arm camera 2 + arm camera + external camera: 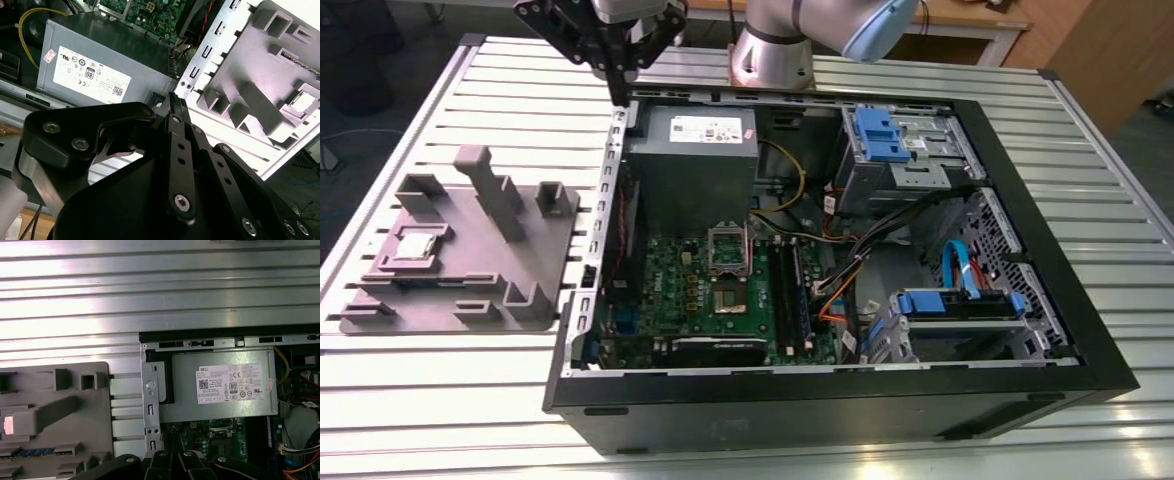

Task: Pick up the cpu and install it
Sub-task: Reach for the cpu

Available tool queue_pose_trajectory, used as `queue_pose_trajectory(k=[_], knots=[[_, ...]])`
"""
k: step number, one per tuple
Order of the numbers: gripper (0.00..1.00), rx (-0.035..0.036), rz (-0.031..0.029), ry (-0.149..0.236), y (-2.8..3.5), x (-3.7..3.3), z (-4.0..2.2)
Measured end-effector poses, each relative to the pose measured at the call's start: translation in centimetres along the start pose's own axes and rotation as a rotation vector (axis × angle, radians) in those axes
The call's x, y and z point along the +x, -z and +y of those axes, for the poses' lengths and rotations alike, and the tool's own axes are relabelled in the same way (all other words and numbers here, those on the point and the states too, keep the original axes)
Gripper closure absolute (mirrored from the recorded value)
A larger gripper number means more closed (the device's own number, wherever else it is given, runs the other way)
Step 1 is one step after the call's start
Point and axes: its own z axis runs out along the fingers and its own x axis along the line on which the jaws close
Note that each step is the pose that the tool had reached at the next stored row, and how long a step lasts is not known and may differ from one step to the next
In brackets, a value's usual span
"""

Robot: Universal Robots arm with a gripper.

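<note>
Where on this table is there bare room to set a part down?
Bare table slats lie between the grey tray and the table edge nearest the camera, and beyond the tray's far side. Crowded: inside the computer case, and the narrow gap between tray and case.

one cpu (416, 246), one tray (454, 288), one case (827, 412)

Silver-grey jointed arm (771, 55), pale blue cap (874, 32), black hand (616, 85), silver screw heads (181, 201)
</note>
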Motion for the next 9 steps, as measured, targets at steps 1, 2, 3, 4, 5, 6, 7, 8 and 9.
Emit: queue_pose_trajectory(k=[1, 2, 3, 4, 5, 6, 7, 8, 9], knots=[[0.9, 0.0, 0.0, 0.0, 0.0, 0.09, -0.01], [0.9, -0.0001, 0.0, 0.0, 0.0, 0.18, -0.01], [0.9, -0.0001, -0.0001, 0.0, 0.0, 0.24, -0.02], [0.9, -0.0001, 0.0, 0.0, 0.01, 0.31, -0.02], [0.9, 0.0, 0.0, 0.0, 0.01, 0.39, -0.03], [0.9, 0.0, 0.0, 0.0, 0.01, 0.46, -0.03], [0.9, 0.0, 0.0, 0.0, 0.02, 0.53, -0.04], [0.9, -0.0001, 0.0, 0.0, 0.02, 0.59, -0.04], [0.9, 0.0, -0.0001, 0.0, 0.02, 0.64, -0.05]])
